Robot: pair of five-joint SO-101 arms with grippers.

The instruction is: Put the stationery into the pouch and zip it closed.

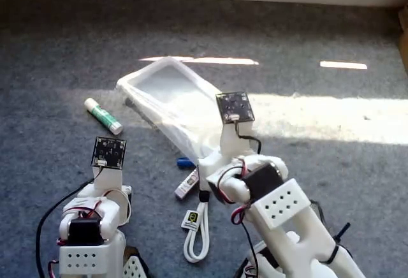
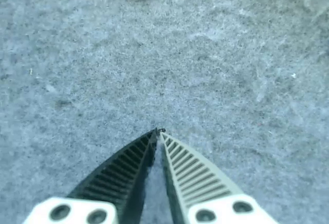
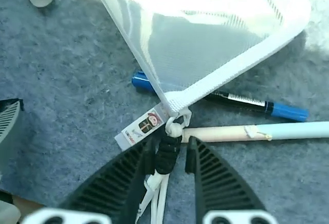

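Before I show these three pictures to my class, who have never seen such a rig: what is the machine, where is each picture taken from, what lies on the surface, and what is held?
These are two small robot arms side by side, each ending in two fingers. One picture looks down from a fixed camera; the other two come from a camera on each arm's wrist. On the grey carpet lie a white mesh pouch, a green-and-white glue stick, a blue pen partly under the pouch, a pale pen and a white cord loop. The left gripper has its fingers shut over bare carpet, holding nothing. The right gripper is part closed, its fingers either side of the black pull at the pouch's corner, clamped on it.
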